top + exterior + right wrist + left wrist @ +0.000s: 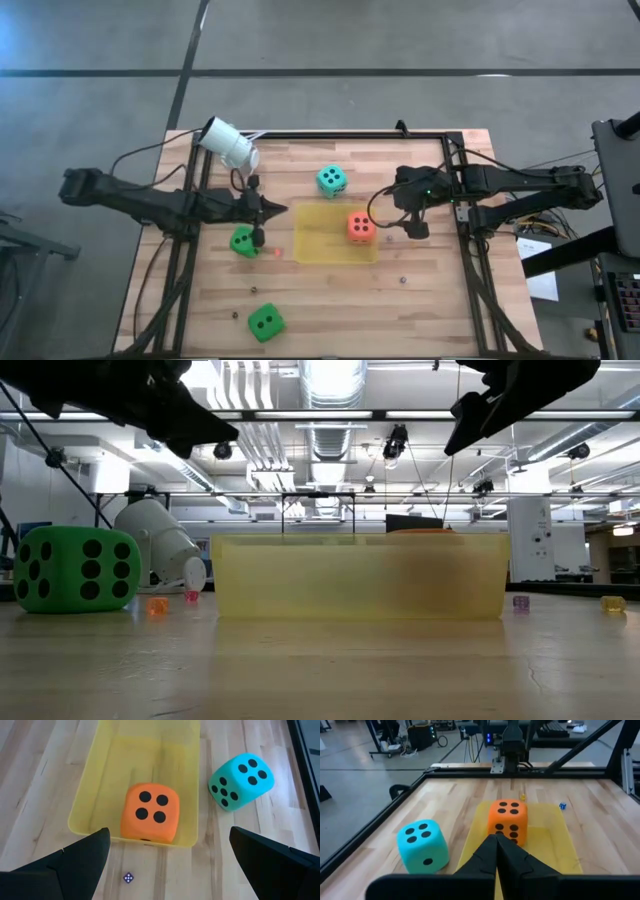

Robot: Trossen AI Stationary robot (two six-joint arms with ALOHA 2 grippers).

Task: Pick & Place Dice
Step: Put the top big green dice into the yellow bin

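While the right gripper [412, 226] hangs with its fingers [75, 865] spread wide and nothing between them, it sits just off the right edge of the yellow tray [310, 250], above the bare wood; directly ahead of it, inside that shallow tray, rests the orange-red die [149, 813], lying close to the tray's right end; the teal die [240, 781] stands on the table just beyond the tray's far edge, apart from it; a tiny purple die [128, 878] lies on the wood just outside the tray wall, near the right gripper. On the other side, the left gripper [278, 209] has its fingers [496, 855] pressed together with nothing held, its tip near the tray's left edge and aimed across toward the orange-red die; one green die [243, 241] sits on the table just beside that arm, near the tray's left end; a second green die [264, 322] lies well apart, near the front edge of the table [430, 300]; the white camera [228, 144] leans at the back left corner.
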